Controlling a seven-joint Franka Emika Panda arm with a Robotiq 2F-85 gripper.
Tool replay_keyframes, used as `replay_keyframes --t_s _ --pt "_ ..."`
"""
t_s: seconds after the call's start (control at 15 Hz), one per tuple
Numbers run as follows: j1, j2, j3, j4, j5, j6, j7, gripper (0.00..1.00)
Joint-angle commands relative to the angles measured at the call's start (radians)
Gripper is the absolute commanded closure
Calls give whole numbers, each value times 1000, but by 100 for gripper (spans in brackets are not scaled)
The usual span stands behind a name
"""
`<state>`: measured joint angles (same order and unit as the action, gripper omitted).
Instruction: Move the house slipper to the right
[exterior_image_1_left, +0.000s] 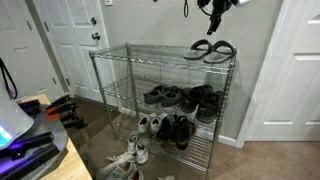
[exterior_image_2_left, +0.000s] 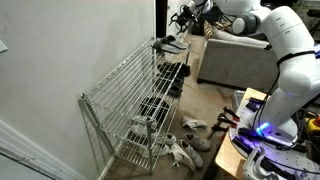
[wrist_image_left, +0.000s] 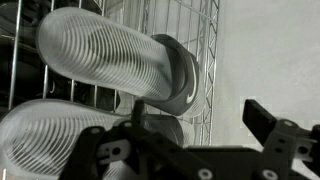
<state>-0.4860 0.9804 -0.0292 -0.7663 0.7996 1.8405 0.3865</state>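
Two flat dark slippers lie side by side on the top shelf of a wire rack (exterior_image_1_left: 128, 50). Either one (exterior_image_1_left: 200, 53) looks like the house slipper. Both have the same rim. Both show as a dark pair in an exterior view (exterior_image_2_left: 168, 43). In the wrist view I see a ribbed slipper with a dark toe (wrist_image_left: 110, 60) and another one (wrist_image_left: 45, 130) partly behind my gripper; I cannot tell which is which. My gripper (exterior_image_1_left: 214, 10) (exterior_image_2_left: 183, 17) (wrist_image_left: 195, 115) hangs above the slippers, open and empty, touching nothing.
The rack's lower shelves hold black lace-up shoes (exterior_image_1_left: 200, 100) and white sneakers (exterior_image_1_left: 140, 125). More white shoes lie on the floor (exterior_image_2_left: 185, 150). A white door (exterior_image_1_left: 70, 35) and wall stand behind the rack. A couch (exterior_image_2_left: 235, 65) stands nearby.
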Motion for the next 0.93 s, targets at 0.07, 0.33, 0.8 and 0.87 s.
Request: replay_keyframes --t_s 0.07,0.33,0.8,0.87 --pt "-16 -182 -30 -251 2 40 -101 0" --pt "-39 -292 -45 -393 28 80 -173 0" --pt "-70 -463 -47 -643 41 130 -247 0" --pt "-71 -479 -47 -668 41 134 -246 0"
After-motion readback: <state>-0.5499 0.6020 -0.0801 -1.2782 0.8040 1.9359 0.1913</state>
